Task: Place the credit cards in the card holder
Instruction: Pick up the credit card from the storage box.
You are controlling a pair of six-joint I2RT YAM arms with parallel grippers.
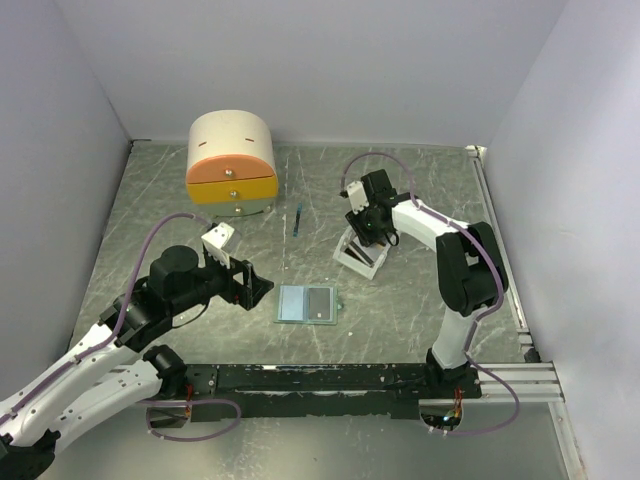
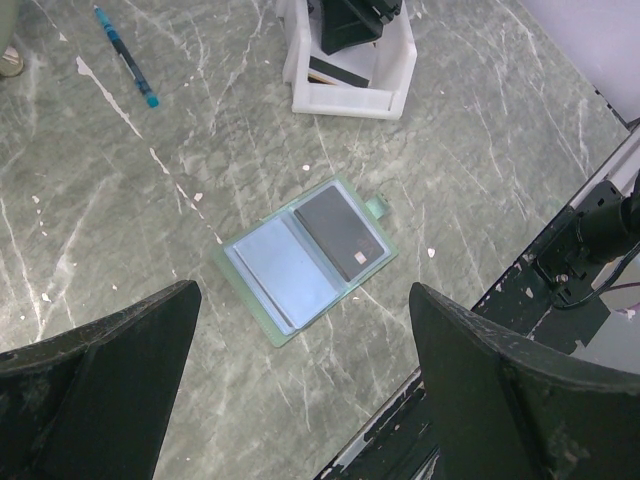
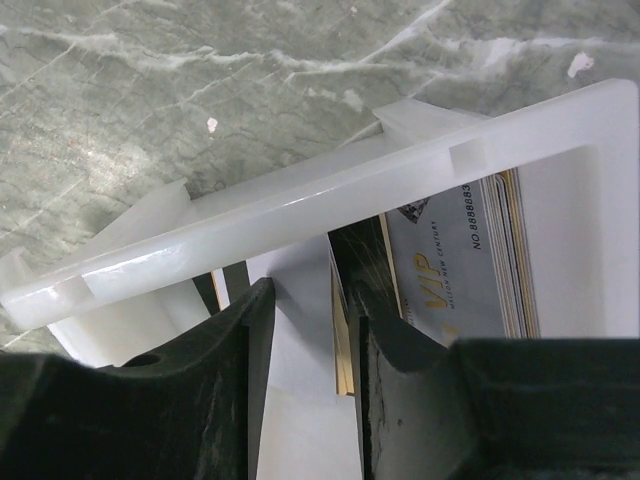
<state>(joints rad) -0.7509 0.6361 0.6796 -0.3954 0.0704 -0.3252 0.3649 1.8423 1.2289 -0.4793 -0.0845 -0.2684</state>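
Note:
The card holder point(image 1: 296, 302) lies open on the table's near middle, and a dark card point(image 1: 320, 302) sits in its right half. In the left wrist view the holder point(image 2: 280, 275) and dark card point(image 2: 340, 232) lie ahead of my left gripper point(image 2: 305, 390). That gripper is open, empty and just left of the holder point(image 1: 255, 285). My right gripper point(image 3: 310, 300) reaches into the white tray point(image 3: 300, 200), jaws partly open. Thin gold-edged cards point(image 3: 340, 320) stand on edge between the fingers, against the right finger point(image 3: 400, 390). A pale VIP card point(image 3: 450, 270) lies beside it.
A cream-and-orange drawer box point(image 1: 231, 165) stands at the back left. A thin blue stick point(image 1: 298, 220) lies between it and the white tray point(image 1: 352, 262). The black base rail point(image 1: 330, 380) runs along the near edge. Walls close in on three sides.

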